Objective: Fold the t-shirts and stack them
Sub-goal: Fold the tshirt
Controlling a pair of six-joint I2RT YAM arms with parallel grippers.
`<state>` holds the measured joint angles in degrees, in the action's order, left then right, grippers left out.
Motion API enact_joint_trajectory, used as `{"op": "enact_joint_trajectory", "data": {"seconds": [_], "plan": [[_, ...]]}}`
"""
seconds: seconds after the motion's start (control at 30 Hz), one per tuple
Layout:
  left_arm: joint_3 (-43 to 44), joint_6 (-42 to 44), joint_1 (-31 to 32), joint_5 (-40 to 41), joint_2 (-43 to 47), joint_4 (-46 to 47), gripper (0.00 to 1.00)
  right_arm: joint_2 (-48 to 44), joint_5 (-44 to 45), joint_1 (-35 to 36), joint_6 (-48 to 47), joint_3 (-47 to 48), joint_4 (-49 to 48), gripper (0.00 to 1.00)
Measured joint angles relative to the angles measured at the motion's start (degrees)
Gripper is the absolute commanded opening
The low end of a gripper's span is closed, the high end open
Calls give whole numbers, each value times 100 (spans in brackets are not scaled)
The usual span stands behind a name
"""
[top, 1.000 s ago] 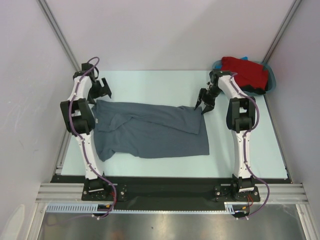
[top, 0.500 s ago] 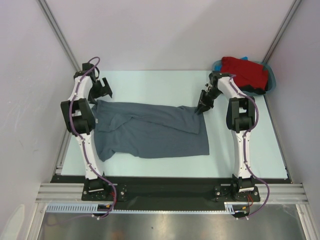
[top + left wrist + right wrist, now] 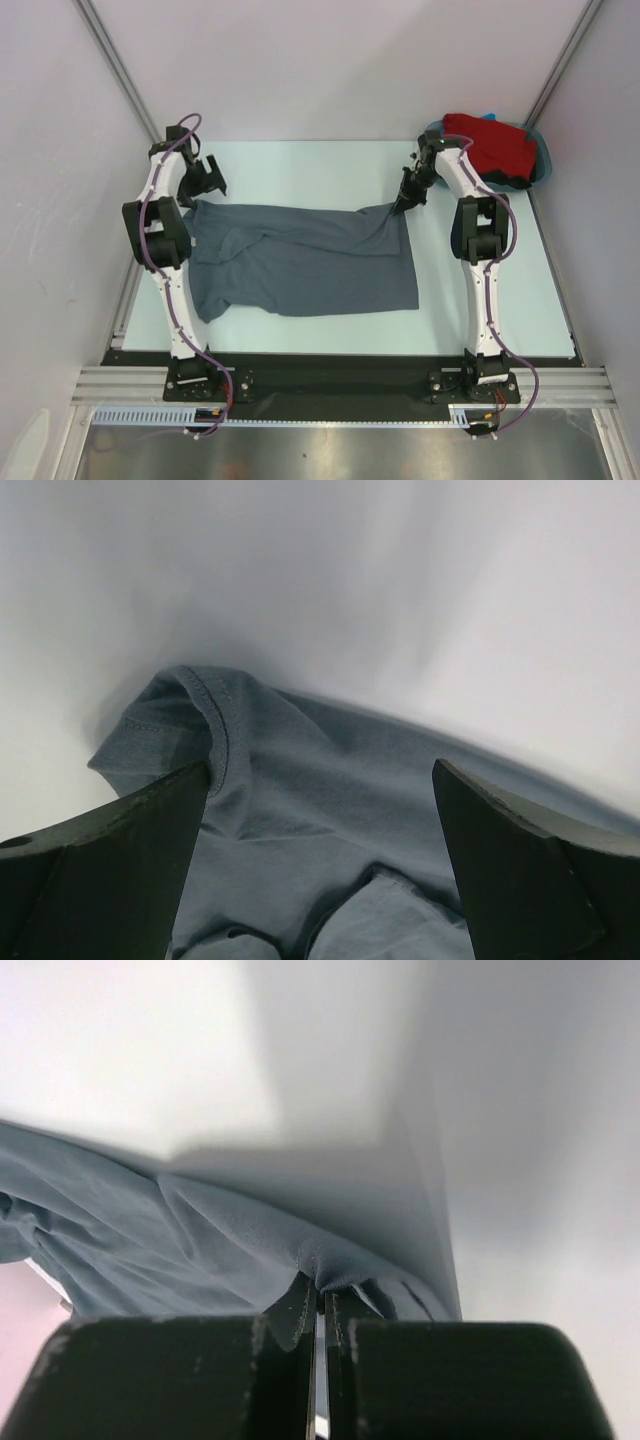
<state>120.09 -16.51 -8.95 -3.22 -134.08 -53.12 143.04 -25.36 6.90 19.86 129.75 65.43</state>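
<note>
Currently, right tool [image 3: 405,202]: is clamping shut on the far right corner of the grey shirt [image 3: 300,262], pinching up a small peak of cloth, likely so that this edge can be drawn taut or carried over for a fold.
Left tool [image 3: 207,182]: is hovering with its fingers wide apart over the shirt's far left sleeve hem, gripping nothing, probably lining up for the matching corner.
Grey shirt: is lying spread and creased across the middle of the counter [image 3: 310,170], between both arms.
Red shirt [image 3: 488,143]: is sitting bunched on the teal tub [image 3: 543,162] at the far right corner, seemingly waiting its turn.
Surface: is showing pale, smooth and matte.
Room: plain white walls are closing in the counter on three sides.
</note>
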Motion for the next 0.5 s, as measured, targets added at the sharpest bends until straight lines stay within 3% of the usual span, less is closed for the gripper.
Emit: {"op": "enact_joint_trajectory", "data": {"seconds": [0.4, 0.43, 0.47, 0.5], "plan": [[0, 0, 52, 2, 0, -17, 100, 2, -133, -319, 398, 319, -715, 4], [0, 0, 52, 2, 0, -17, 100, 2, -98, -354, 435, 374, -743, 9], [0, 0, 52, 2, 0, -17, 100, 2, -76, -380, 479, 404, -780, 23], [0, 0, 52, 2, 0, -17, 100, 2, -59, -409, 538, 428, -850, 29]]}}
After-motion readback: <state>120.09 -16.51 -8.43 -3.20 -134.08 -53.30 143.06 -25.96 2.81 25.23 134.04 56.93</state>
